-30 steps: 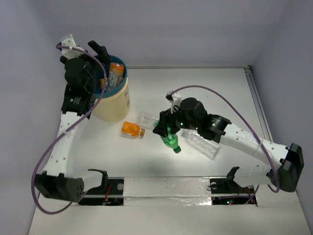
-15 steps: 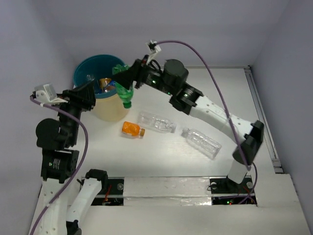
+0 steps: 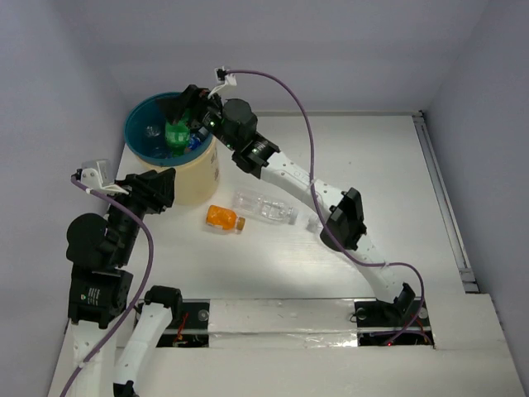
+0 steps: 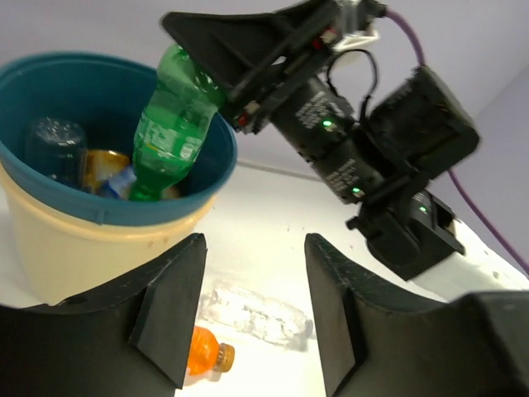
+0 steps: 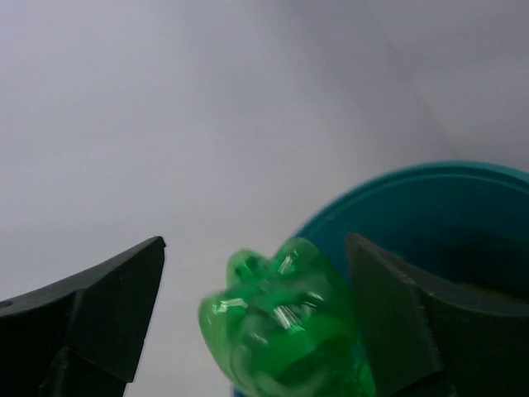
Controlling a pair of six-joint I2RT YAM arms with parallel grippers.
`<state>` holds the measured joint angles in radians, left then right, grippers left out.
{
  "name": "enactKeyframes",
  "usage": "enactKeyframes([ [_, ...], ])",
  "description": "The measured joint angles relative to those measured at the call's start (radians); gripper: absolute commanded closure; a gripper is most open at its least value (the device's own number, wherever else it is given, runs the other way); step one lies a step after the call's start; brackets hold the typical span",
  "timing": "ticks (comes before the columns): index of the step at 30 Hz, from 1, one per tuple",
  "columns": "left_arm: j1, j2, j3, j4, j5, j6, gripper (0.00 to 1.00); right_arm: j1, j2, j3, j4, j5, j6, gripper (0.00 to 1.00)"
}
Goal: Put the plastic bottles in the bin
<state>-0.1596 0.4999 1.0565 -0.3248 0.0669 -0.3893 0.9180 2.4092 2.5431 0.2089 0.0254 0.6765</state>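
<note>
The bin stands at the far left, teal inside, cream outside. My right gripper hangs over it with its jaws apart. The green bottle is neck down inside the rim, loose between the open jaws; its base shows there. From the left wrist the green bottle leans in the bin with a clear bottle and something gold. My left gripper is open and empty near the bin's front. An orange bottle and a clear bottle lie on the table.
The right arm stretches across the table from its base to the bin, its elbow over the spot right of the clear bottle. The white back wall rises just behind the bin. A raised edge runs along the table's right side.
My right gripper carried the green bottle from the table's middle to over the bin and its jaws came apart. My left arm drew back from the bin toward the near left.
</note>
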Motion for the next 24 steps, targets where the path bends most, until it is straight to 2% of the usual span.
enactKeyframes([
  [4, 0.0, 0.0, -0.001, -0.021, 0.055, 0.006, 0.4, 0.0, 0.008, -0.014, -0.017, 0.038, -0.021, 0.0],
  [7, 0.0, 0.002, -0.001, -0.024, 0.113, 0.006, 0.38, 0.0, -0.023, -0.048, -0.015, 0.048, -0.046, 0.0],
  [12, 0.0, 0.032, -0.018, -0.004, 0.229, -0.006, 0.38, -0.001, -0.188, -0.215, -0.012, 0.051, -0.106, 0.02],
  [14, 0.0, 0.049, -0.044, 0.011, 0.278, -0.021, 0.4, -0.004, -0.291, -0.309, -0.007, 0.055, -0.133, 0.13],
  [15, 0.0, 0.059, -0.058, 0.021, 0.298, -0.031, 0.41, -0.009, -0.351, -0.365, 0.003, 0.057, -0.151, 0.29],
  [18, -0.005, 0.097, -0.102, 0.054, 0.353, -0.061, 0.53, -0.021, -0.554, -0.562, 0.024, 0.067, -0.199, 0.73],
  [19, -0.016, 0.11, -0.114, 0.066, 0.357, -0.07, 0.56, -0.028, -0.616, -0.622, 0.034, 0.077, -0.214, 0.78],
  [22, -0.126, 0.164, -0.146, 0.103, 0.33, -0.098, 0.59, -0.058, -0.821, -0.836, 0.048, 0.112, -0.254, 0.83],
  [24, -0.277, 0.209, -0.154, 0.119, 0.246, -0.113, 0.65, -0.087, -0.946, -0.963, 0.05, 0.13, -0.274, 0.86],
])
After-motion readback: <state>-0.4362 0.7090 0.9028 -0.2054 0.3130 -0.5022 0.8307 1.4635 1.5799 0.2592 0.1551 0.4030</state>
